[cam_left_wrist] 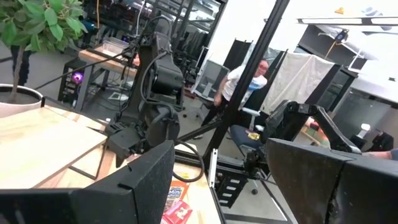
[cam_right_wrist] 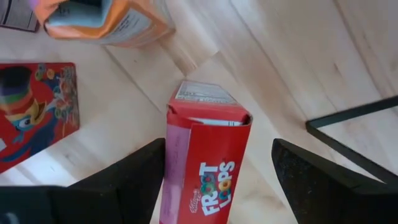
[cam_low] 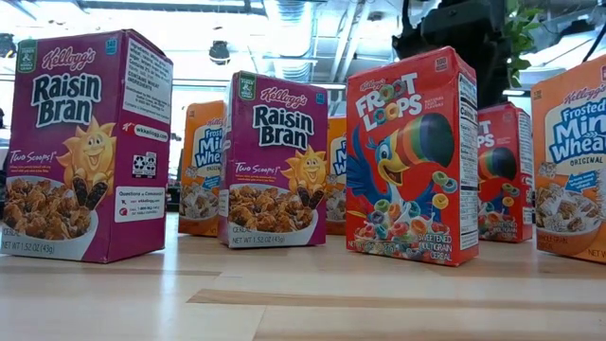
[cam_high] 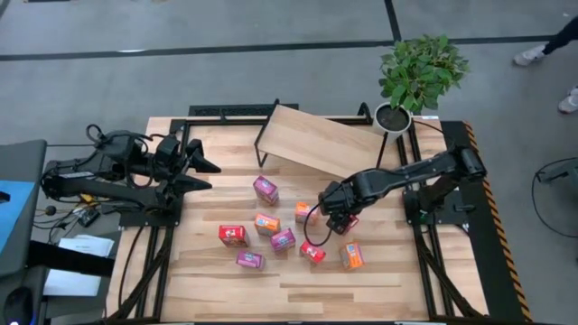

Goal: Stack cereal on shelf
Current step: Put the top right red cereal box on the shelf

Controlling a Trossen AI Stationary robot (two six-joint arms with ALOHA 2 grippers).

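Cereal: small printed boxes in red, orange and magenta, scattered mid-desk. Right gripper (cam_high: 342, 219) is spread wide, straddling an upright red Froot Loops box (cam_right_wrist: 205, 158), fingers (cam_right_wrist: 134, 177) clear of its sides, not clamped. High view count: 9 boxes, roughly 3 red, 3 orange, 3 magenta. One shelf (cam_high: 318, 142), tilted, at 12 o'clock of the boxes. Left gripper (cam_high: 206, 173) parked at the desk's (cam_high: 226, 289) 9 o'clock edge, spread apart, empty. One plant (cam_high: 420, 72) at 1 o'clock.

Upright cereal boxes (cam_high: 271, 226) stand near tilted shelf (cam_high: 316, 142).
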